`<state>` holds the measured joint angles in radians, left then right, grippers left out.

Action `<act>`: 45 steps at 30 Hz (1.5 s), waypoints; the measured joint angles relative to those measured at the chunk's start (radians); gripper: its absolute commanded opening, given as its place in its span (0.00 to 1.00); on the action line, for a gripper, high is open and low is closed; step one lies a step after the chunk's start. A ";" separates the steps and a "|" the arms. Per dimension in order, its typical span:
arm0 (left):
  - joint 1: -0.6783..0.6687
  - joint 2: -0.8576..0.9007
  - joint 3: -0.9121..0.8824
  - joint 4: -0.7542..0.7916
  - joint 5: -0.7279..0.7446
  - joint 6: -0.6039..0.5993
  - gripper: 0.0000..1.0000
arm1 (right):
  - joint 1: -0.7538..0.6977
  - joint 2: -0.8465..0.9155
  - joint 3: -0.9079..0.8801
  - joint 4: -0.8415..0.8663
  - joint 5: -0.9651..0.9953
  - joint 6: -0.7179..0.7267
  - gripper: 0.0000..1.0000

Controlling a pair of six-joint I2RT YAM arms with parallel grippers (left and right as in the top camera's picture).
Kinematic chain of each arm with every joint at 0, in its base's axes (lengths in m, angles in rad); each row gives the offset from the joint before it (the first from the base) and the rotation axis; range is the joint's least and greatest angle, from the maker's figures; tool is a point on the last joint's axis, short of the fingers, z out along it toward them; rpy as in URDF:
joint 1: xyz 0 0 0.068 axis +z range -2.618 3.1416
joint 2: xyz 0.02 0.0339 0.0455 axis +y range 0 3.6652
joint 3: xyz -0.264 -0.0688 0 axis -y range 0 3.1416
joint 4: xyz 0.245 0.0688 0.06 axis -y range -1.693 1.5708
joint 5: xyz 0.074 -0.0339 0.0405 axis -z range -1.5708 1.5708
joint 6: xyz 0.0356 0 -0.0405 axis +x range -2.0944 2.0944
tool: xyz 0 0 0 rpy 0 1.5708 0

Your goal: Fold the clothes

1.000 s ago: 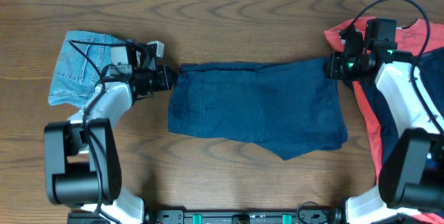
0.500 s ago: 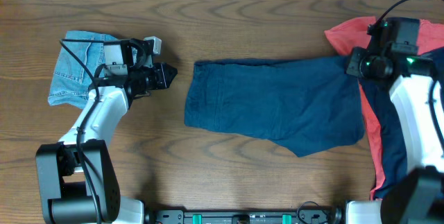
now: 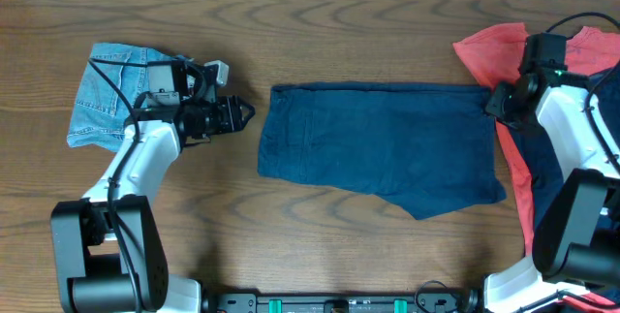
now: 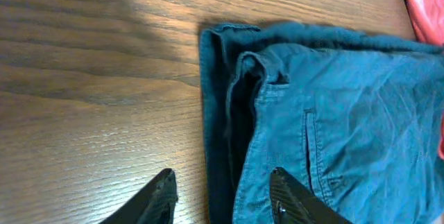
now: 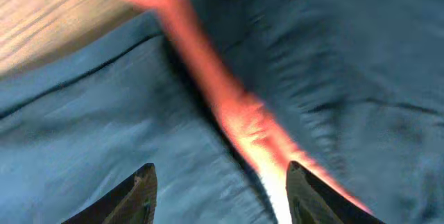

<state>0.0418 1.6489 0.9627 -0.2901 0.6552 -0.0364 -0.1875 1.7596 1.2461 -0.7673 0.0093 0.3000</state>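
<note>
Dark blue shorts [image 3: 378, 143] lie spread flat in the middle of the table. My left gripper [image 3: 244, 112] hovers open at their left waistband edge. In the left wrist view, one fingertip is over the wood and the other over the shorts [image 4: 333, 113], and the gripper [image 4: 222, 182] holds nothing. At the shorts' upper right corner my right gripper [image 3: 492, 106] is open too. The blurred right wrist view shows that gripper [image 5: 220, 175] with its fingers spread above blue cloth and a red strip [image 5: 236, 113], gripping nothing.
A folded light denim piece [image 3: 102, 100] lies at the far left, behind my left arm. A red garment [image 3: 489, 46] with a navy garment [image 3: 544, 182] over it lies along the right edge, under my right arm.
Both grippers have opened and let go of the shorts. The shorts shifted to the right and now lie flat. The left gripper has stayed near their left edge.
</note>
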 measured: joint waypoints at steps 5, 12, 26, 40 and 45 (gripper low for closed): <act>-0.080 0.000 0.000 0.000 -0.001 0.029 0.59 | 0.006 -0.061 0.000 -0.064 -0.266 -0.143 0.59; -0.184 0.092 0.000 -0.003 -0.032 0.042 0.59 | 0.071 -0.080 0.000 -0.154 -0.439 -0.270 0.59; -0.177 0.187 0.015 -0.065 -0.182 -0.011 0.06 | 0.214 -0.080 0.000 -0.224 -0.375 -0.277 0.51; 0.102 0.045 0.012 -0.187 -0.245 -0.055 0.37 | 0.295 -0.081 -0.263 -0.053 -0.418 -0.266 0.31; 0.092 -0.029 0.012 -0.217 -0.235 -0.057 0.42 | 0.316 -0.081 -0.382 0.127 -0.312 -0.131 0.02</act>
<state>0.1333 1.6203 0.9749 -0.5072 0.4202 -0.0933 0.1284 1.6783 0.8639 -0.6407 -0.3023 0.1688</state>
